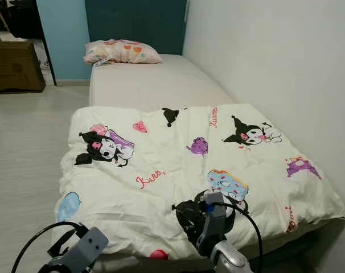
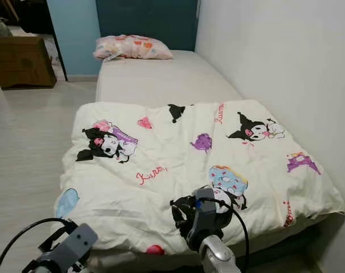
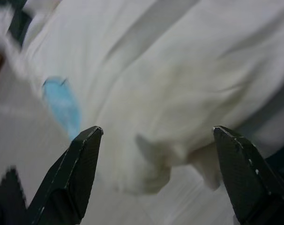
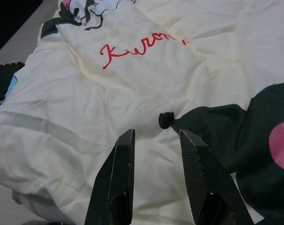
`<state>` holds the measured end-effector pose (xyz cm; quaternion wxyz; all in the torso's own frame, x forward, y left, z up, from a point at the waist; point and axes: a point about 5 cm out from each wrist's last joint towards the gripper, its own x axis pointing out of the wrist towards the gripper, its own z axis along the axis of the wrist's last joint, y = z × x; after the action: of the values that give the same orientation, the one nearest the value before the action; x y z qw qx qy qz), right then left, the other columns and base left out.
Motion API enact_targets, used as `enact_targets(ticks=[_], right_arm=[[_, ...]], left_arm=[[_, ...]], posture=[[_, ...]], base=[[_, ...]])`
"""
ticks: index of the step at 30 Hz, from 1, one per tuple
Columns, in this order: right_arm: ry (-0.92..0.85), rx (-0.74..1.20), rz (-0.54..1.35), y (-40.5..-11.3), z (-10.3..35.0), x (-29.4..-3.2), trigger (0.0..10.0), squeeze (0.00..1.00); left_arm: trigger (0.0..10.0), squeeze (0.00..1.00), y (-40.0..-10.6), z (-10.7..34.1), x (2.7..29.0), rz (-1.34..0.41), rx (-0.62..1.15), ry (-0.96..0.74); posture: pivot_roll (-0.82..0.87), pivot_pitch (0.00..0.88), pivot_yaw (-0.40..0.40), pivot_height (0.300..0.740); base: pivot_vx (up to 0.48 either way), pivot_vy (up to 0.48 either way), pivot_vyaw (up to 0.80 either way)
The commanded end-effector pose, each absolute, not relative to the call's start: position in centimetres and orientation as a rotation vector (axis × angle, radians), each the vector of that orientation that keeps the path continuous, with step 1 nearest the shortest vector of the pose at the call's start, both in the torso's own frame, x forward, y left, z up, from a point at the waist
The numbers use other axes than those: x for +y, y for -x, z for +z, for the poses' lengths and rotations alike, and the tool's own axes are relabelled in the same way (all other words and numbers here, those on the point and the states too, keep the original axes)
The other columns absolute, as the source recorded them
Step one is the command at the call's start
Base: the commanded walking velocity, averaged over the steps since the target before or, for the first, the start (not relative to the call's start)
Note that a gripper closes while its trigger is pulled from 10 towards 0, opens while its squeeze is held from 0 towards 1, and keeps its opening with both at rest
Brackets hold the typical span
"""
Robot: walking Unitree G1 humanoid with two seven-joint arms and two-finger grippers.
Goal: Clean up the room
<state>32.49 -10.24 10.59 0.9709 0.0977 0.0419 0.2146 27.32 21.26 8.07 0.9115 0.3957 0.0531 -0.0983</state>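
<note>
Bed: a single bed with bare pale mattress (image 1: 150, 85) stands along the white wall (image 1: 275, 62), its dark teal headboard (image 1: 135, 23) at the far end.
Pillow: a pink patterned pillow (image 1: 122, 52) lies at the head of the mattress, against the headboard.
Duvet: a cream cartoon-print duvet (image 1: 178, 165) covers the near half of the bed, roughly flat with light creases; its near-left corner hangs over the bed edge toward the pale wood-look floor (image 1: 24, 148).
Left gripper: the left gripper (image 3: 156, 154) hovers low at the near-left corner of the bed, above the drooping duvet corner; fingers (image 3: 81, 164) set wide apart, nothing between them. That view is blurred.
Right gripper: the right gripper (image 4: 156, 154) sits just above the duvet near its front edge, beside a black cartoon print; fingers (image 4: 121, 173) a narrow gap apart, holding nothing.
Surroundings: a brown cardboard box (image 1: 14, 67) rests on the floor, well apart from the bed, by the doorway.
</note>
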Motion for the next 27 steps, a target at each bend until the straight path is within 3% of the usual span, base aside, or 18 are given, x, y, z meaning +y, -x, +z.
enact_targets(ticks=[1, 8, 16, 21, 24, 27], right_arm=[[-0.205, 0.114, 0.421, -31.9, 9.9, -10.5, 10.0, 0.00], [-0.206, 0.108, 0.411, -31.1, 10.1, -10.6, 10.0, 0.00], [-0.201, 0.102, 0.411, -30.5, 10.6, -10.9, 10.0, 0.00], [-0.123, 0.147, 0.599, -28.7, 10.8, -9.4, 10.0, 0.00], [-0.003, 0.235, 0.921, -25.6, 10.5, -7.9, 10.0, 0.00], [0.021, 0.268, 1.020, -24.6, 10.6, -7.7, 10.0, 0.00]], left_arm=[[10.0, 0.00, -26.7, 6.9, 20.8, -0.293, 0.123, -0.877], [10.0, 0.00, -27.6, 4.9, 18.6, -0.447, 0.044, -1.146], [10.0, 0.00, -29.5, 5.0, 18.8, -0.357, -0.003, -1.259], [10.0, 0.00, -30.4, 5.0, 19.0, -0.333, -0.009, -1.307], [10.0, 0.00, -30.6, 5.3, 19.0, -0.356, -0.036, -1.307], [9.9, 0.00, -30.7, 5.3, 19.0, -0.367, -0.054, -1.310]], posture=[[0.11, 0.311, -0.113, 0.554], [0.06, 0.330, -0.110, 0.554], [0.02, 0.349, -0.105, 0.554], [0.01, 0.357, -0.103, 0.554], [0.01, 0.357, -0.101, 0.554], [0.01, 0.355, -0.102, 0.554]], base=[[0.000, 0.000, 0.00], [0.000, 0.000, 0.00], [0.000, 0.000, 0.00], [0.000, 0.000, 0.00], [0.000, 0.000, 0.00], [0.000, 0.000, 0.00]])
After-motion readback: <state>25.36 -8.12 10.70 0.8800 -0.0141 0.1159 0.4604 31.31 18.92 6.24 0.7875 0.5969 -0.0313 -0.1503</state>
